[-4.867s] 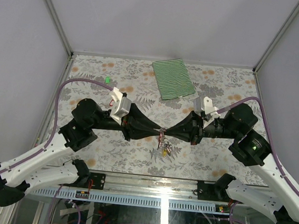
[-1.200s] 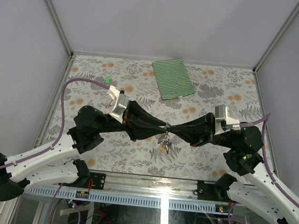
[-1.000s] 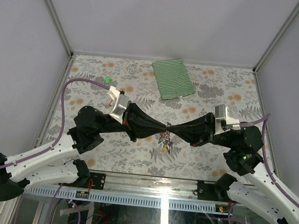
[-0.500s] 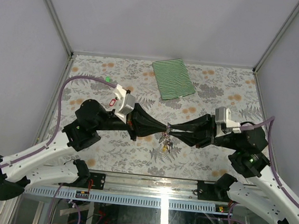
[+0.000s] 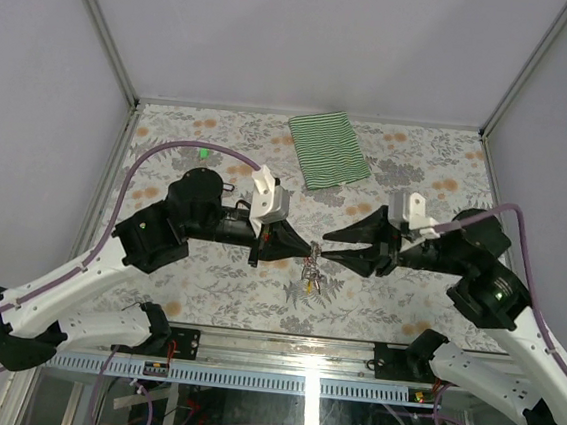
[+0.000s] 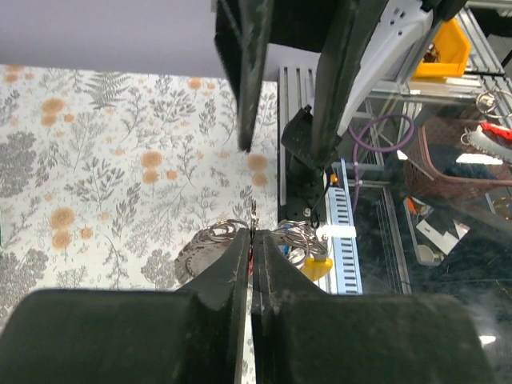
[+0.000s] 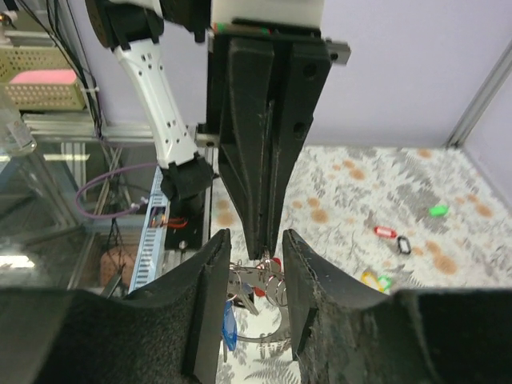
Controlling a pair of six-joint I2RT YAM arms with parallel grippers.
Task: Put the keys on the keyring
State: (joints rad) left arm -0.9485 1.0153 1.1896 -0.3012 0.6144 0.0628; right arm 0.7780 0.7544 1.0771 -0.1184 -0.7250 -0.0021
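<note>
My left gripper [image 5: 309, 250] is shut on the keyring [image 6: 226, 233], a thin wire loop sticking out at its fingertips. A bunch of keys [image 5: 312, 276] hangs from it above the table, with a yellow tag [image 6: 317, 266], a blue tag [image 7: 228, 324] and a red tag [image 7: 277, 262]. My right gripper [image 5: 324, 249] stands open just right of the bunch, one finger on each side of the left gripper's tip [image 7: 265, 240], touching nothing. Loose keys lie on the table with red [image 7: 384, 232], black [image 7: 404, 244] and green [image 5: 204, 152] tags.
A green-striped folded cloth [image 5: 328, 149] lies at the back middle of the flowered table [image 5: 419, 160]. Metal frame posts and grey walls close in the back and sides. The table's near edge with its rail [image 6: 344, 216] runs just below the bunch.
My right gripper has opened, let go of the bunch and drawn back a little to the right. My left gripper closed on the ring and its wrist turned; the keys still hang from it.
</note>
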